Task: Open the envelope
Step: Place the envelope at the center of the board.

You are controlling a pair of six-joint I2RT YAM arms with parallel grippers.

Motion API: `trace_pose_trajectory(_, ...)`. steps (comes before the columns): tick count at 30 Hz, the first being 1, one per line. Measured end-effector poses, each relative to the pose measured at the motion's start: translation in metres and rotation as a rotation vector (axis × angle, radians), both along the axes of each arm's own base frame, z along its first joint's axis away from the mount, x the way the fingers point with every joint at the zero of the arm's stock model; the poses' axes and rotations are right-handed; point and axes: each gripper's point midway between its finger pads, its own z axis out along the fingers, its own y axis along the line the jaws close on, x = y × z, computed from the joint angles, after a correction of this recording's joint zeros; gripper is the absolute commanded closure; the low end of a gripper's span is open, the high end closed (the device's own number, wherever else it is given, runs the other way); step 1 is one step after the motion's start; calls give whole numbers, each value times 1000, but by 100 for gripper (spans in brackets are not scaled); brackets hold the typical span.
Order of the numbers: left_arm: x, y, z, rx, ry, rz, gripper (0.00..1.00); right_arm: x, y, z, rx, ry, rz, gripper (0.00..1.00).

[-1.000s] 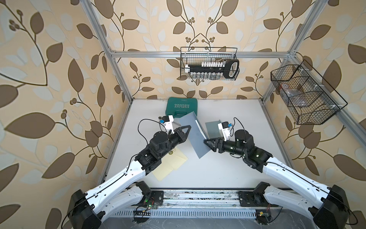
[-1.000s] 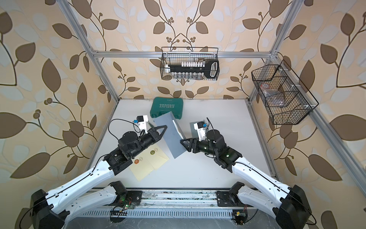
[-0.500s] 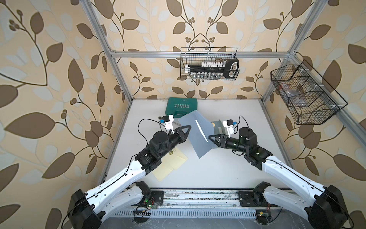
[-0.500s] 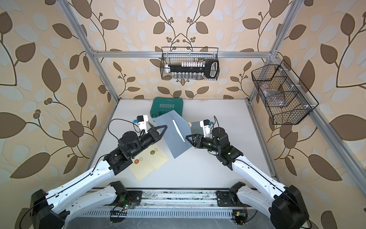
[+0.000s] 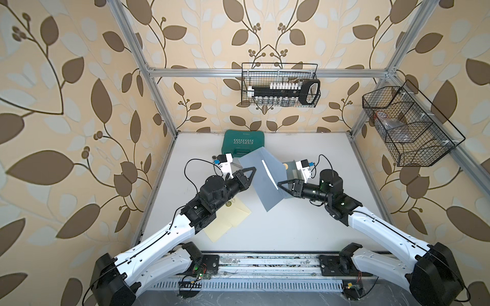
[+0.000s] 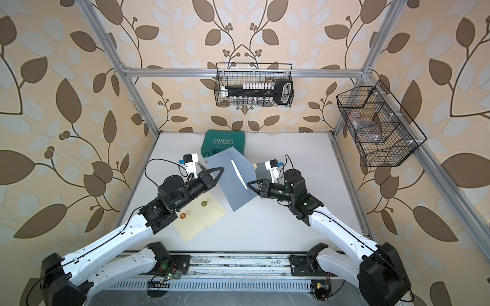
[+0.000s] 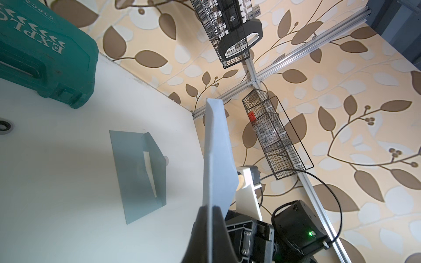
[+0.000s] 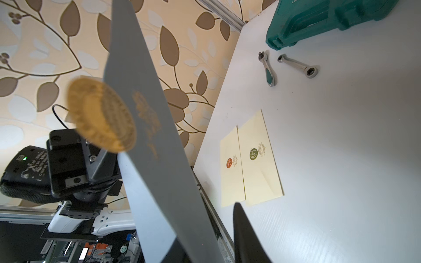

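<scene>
The slate-grey paper envelope [image 5: 261,185] is held up off the white tabletop [image 5: 291,227], between the two arms. The left gripper [image 5: 252,170] has its fingers [image 7: 201,230] pinching one edge. The right gripper [image 5: 280,185] straddles the opposite edge, its fingers [image 8: 247,234] spread, one clear of the paper. The round gold seal [image 8: 101,116] hangs free at the flap's tip, so the opening looks half done. Next, I judge, the right fingers must close on the envelope and the left let go of it.

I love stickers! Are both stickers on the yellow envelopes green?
No, one yellow envelope wears a green sticker, the other yellow envelope an orange sticker.
</scene>
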Motion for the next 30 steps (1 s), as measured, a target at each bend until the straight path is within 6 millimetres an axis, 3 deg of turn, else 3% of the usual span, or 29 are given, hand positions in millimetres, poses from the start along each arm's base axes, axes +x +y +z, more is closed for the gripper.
trace_pose_trajectory(9, 0, 1, -4, 12, 14, 6, 100, -2, -2, 3, -4, -23, 17, 96)
trace_pose_trajectory(14, 0, 3, -10, 27, 34, 15, 100, -6, -4, 7, -15, -50, 26, 99)
trace_pose_trajectory(22, 3, 7, -31, 69, 105, 45, 51, -8, -7, 5, -32, -51, 18, 100)
trace_pose_trajectory(25, 5, 12, -46, 102, 154, 77, 47, -7, -13, 4, -53, -58, -7, 100)
trace_pose_trajectory(27, 6, 16, -53, 118, 182, 97, 36, -5, -18, 2, -74, -57, -35, 100)
trace_pose_trajectory(30, 6, 22, -64, 145, 217, 129, 34, -2, -29, -1, -109, -59, -87, 100)
